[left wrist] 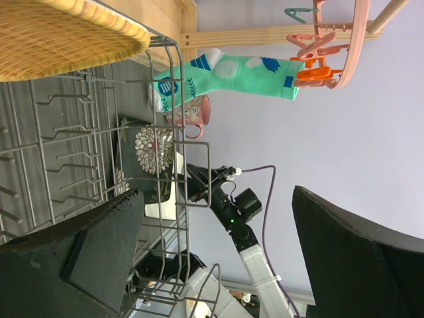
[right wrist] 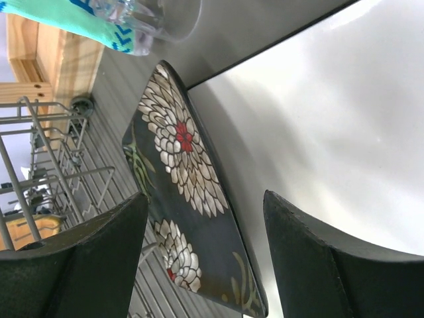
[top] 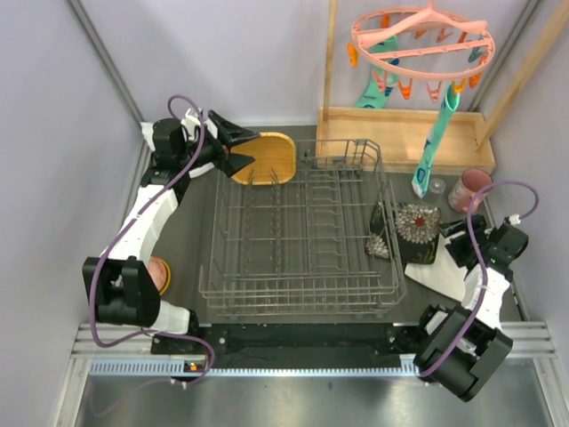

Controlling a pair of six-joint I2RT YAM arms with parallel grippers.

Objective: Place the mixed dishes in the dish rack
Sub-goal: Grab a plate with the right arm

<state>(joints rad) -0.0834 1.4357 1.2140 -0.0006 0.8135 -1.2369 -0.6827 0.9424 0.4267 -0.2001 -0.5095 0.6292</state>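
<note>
At the near left, the orange bowl (top: 161, 272) sits on the table beside the left arm's base, half hidden by it and well apart from the rack, so it looks not yet loaded. Further back, the left gripper (top: 244, 149) is spread wide and holds nothing; its jaws point at the yellow wooden rounded-square plate (top: 271, 158), which lies at the far left corner of the dish rack (top: 293, 298). The left wrist view shows the plate's rim over the top wire, seemingly resting on the rack and not slotted between prongs. My guess is that the wide spread is meant to take the plate by its edge and stand it up. I see nothing standing between the rack's prongs, so most of the task seems ahead.

Just right of the rack, the black floral square plate (top: 416, 222) lies tilted; its right edge overlaps the pale plate (top: 440, 277), which lies flat on the table. The right gripper (top: 455, 242) hangs low beside them, jaws partly apart and empty; in the right wrist view they frame the floral plate's raised edge without touching it, probably because that lifted edge offers the easiest pinch. Far right, the small clear glass (top: 436, 185) and pink cup (top: 471, 189) stand on the table, the glass beside a hanging teal sock (top: 436, 142).
</note>
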